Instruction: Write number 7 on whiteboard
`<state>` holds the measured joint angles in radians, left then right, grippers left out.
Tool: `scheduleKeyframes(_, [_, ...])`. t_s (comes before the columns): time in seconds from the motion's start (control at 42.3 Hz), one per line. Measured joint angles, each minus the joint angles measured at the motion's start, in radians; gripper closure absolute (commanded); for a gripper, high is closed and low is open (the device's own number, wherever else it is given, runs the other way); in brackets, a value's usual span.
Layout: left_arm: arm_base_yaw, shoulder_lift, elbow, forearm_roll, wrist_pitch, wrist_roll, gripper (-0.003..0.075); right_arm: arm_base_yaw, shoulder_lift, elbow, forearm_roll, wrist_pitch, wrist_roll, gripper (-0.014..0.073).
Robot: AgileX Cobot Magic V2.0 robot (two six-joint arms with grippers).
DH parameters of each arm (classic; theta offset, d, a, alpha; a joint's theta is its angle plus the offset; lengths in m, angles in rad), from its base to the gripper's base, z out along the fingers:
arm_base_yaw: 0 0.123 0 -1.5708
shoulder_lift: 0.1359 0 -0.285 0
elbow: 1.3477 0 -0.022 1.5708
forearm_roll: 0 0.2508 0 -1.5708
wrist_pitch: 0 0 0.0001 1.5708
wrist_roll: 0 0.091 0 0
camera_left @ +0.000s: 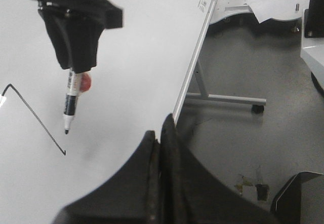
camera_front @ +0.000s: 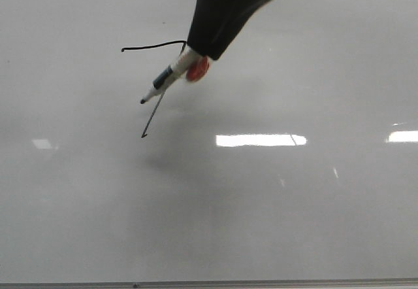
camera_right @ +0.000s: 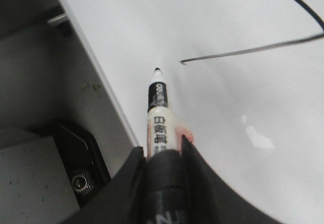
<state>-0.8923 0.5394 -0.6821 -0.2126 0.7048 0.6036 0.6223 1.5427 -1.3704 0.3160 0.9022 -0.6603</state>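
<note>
Right gripper (camera_front: pixel 196 63): jaws pinched on a white marker (camera_front: pixel 164 80), black tip pointing down toward the whiteboard (camera_front: pixel 274 204). In the right wrist view the barrel sits squarely between the two jaws, printed label facing the camera, tip (camera_right: pixel 158 72) well out past them.

Number 7 (camera_front: pixel 155 111) is drawn on the whiteboard: wavy top bar running out from behind the right gripper, long slanted stroke passing under the marker and ending in a small hook. Marker tip lies just beside the slanted stroke, near its lower end; contact with the board cannot be told.

Left gripper (camera_left: pixel 161 148): jaws pressed together, nothing between them, sitting at the whiteboard's metal edge strip (camera_left: pixel 195 64), well apart from the number 7.

Room: broad bare board on every side of the number 7; light reflections off to the far side of the right gripper. Beyond the edge strip, grey floor and the board's wheeled stand (camera_left: pixel 223 98).
</note>
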Motion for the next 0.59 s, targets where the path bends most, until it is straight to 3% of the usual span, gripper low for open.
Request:
scheduleKeyframes(0.095, [0.000,0.025,-0.011,0.009,-0.008,0.000,0.0727,0.064,-0.060,0.000,-0.038,0.088,-0.031,0.0653])
scheduleKeyframes(0.166, [0.000,0.077,-0.036,0.013,0.016,0.000,0.0663,0.113,-0.091,0.000,-0.070,0.127,-0.040,0.0653])
scheduleKeyframes(0.308, [-0.007,0.226,-0.084,0.015,0.046,0.000,0.0384,0.200,-0.135,0.000,-0.103,0.141,-0.042,0.0653])
scheduleKeyframes(0.379, [-0.018,0.290,-0.104,0.028,0.048,0.000,0.0289,0.233,-0.148,0.000,-0.104,0.142,-0.042,0.0653])
scheduleKeyframes(0.592, [-0.022,0.368,-0.126,0.074,0.015,0.000,0.0281,0.264,-0.170,0.000,-0.103,0.156,-0.042,0.0653])
